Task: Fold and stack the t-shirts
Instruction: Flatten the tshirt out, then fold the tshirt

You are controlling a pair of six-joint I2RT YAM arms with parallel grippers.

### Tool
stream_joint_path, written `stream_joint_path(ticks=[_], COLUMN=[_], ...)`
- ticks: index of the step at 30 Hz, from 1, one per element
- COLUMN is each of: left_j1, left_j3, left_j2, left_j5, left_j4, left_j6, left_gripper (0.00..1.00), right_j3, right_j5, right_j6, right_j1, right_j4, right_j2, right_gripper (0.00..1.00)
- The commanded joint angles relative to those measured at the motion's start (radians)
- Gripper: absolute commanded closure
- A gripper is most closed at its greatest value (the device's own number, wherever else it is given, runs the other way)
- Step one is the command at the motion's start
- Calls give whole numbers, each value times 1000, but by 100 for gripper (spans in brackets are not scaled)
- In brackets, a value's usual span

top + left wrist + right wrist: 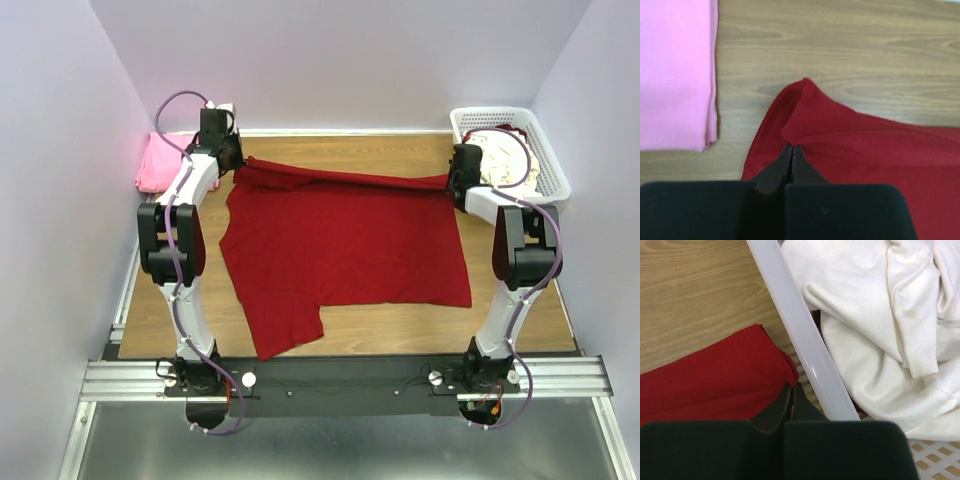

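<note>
A dark red t-shirt lies spread on the wooden table, its far edge lifted and pulled taut between both grippers. My left gripper is shut on the shirt's far left corner. My right gripper is shut on the far right corner, right beside the basket rim. A folded bright pink t-shirt lies at the far left, also in the left wrist view. Cream-white t-shirts sit crumpled in the basket.
A white plastic lattice basket stands at the far right corner; its rim runs just right of my right gripper. Bare wooden table lies beyond the red shirt. Walls close in on the left, right and back.
</note>
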Motion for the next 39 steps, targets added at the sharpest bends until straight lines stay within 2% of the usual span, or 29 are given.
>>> stream_joint_path(ticks=[1, 24, 39], left_j1=[29, 31, 54], left_j3=[-4, -95, -63], left_j2=[-40, -78, -61], left_j5=[15, 12, -25], left_j4=[-92, -134, -170], left_j6=[-5, -22, -24], left_gripper=[100, 100, 100], right_j3=[-12, -21, -49], right_j5=[63, -46, -99], right_j6=[-19, 24, 56], right_j1=[-26, -26, -26], right_j4=[17, -109, -182], right_j2=[-59, -41, -81], right_gripper=[99, 99, 98])
